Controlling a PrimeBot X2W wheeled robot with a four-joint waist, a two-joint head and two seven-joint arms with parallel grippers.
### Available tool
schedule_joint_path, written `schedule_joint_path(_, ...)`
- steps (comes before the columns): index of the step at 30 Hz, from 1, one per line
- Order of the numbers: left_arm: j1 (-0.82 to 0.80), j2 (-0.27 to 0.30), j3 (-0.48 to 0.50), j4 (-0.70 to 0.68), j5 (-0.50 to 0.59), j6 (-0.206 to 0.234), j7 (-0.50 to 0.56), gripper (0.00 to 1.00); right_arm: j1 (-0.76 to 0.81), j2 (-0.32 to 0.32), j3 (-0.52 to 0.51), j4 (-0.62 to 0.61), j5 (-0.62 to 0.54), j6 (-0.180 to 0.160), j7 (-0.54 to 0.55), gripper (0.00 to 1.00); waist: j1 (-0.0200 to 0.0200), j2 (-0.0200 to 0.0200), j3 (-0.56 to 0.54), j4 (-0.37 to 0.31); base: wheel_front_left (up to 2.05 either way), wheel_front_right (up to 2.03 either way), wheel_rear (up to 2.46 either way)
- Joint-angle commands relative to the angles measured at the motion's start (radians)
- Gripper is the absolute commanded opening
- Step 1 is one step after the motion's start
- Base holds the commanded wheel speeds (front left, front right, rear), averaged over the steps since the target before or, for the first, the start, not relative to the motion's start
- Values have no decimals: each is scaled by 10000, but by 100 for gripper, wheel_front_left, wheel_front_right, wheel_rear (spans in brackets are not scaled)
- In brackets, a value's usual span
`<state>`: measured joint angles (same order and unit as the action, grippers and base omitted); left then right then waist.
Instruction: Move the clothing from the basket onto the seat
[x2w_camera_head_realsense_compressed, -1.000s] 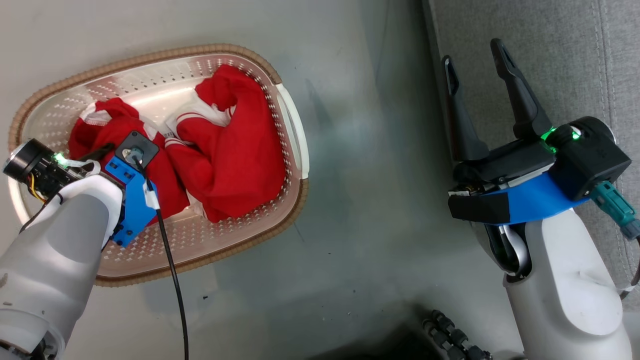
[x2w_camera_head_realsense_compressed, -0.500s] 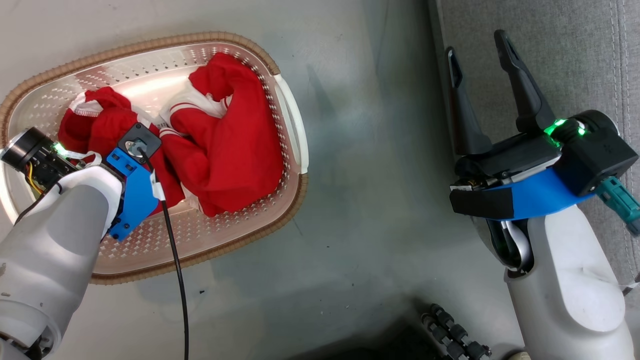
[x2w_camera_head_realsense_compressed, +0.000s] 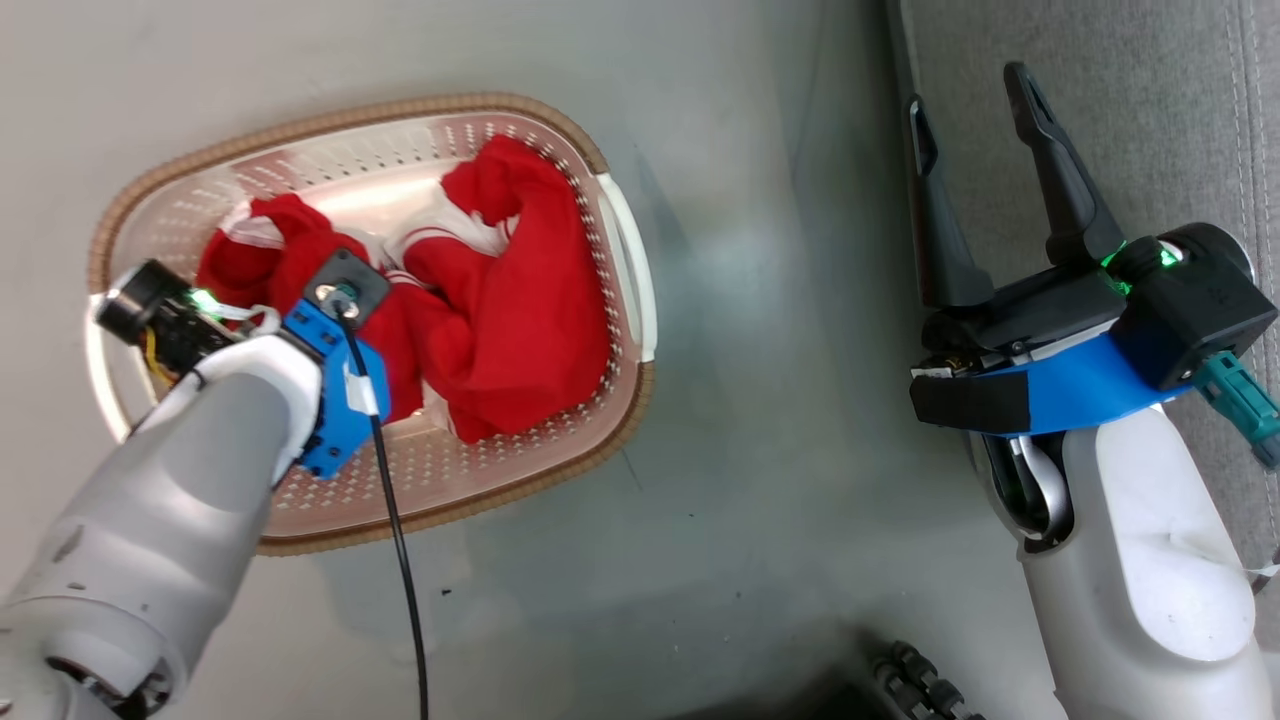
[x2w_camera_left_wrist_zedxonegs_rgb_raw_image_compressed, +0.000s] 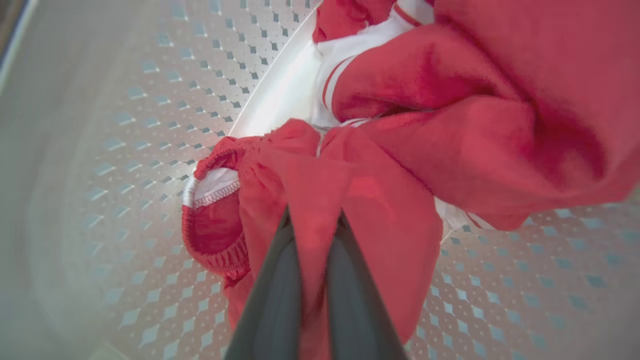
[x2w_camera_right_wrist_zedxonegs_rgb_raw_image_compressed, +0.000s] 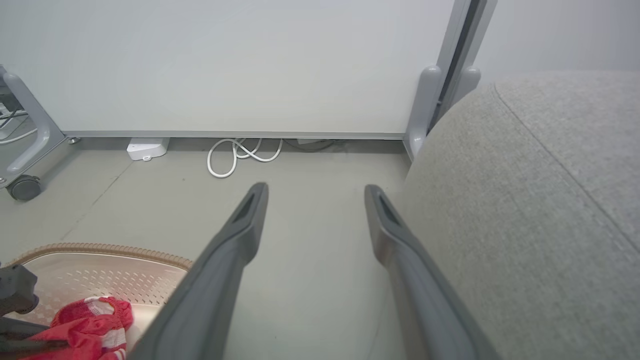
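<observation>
Red soft fabric clothing (x2w_camera_head_realsense_compressed: 500, 290) with white trim is lying in the cream perforated plastic basket (x2w_camera_head_realsense_compressed: 350, 125) at the head view's upper left. The left hand (x2w_camera_left_wrist_zedxonegs_rgb_raw_image_compressed: 315, 215) is pinching one fold tightly. The grey upholstered seat (x2w_camera_head_realsense_compressed: 1150, 80) is lying far right, beside the wide-open, empty right hand (x2w_camera_head_realsense_compressed: 966, 85).

- No text, number, brand or sign was legible in any view.
- Basket (x2w_camera_head_realsense_compressed: 450, 475): the bare perforated wall carried no readable print.
- Clothing (x2w_camera_head_realsense_compressed: 530, 310): it had white stripes but no readable lettering.
</observation>
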<state>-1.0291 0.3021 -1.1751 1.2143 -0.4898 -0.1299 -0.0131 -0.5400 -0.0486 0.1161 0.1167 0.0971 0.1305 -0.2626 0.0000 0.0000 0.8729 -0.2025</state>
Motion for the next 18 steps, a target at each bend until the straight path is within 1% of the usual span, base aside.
schedule_joint_path(1,49,-111,-38,-84,-135,-6,-143,0,23,-33,-53,34,-118,4,-33,100,0,0,-237,179,0,0,0)
schedule_joint_path(12,579,-932,-301,-428,-808,-6,-1521,0,528,-33,-274,300,-596,4,-35,100,0,0,-1668,991,0,0,0)
schedule_joint_path(18,909,-1337,-173,-590,-1346,-6,-2200,0,873,-33,-404,465,-834,4,-35,100,0,0,-2475,1460,0,0,0)
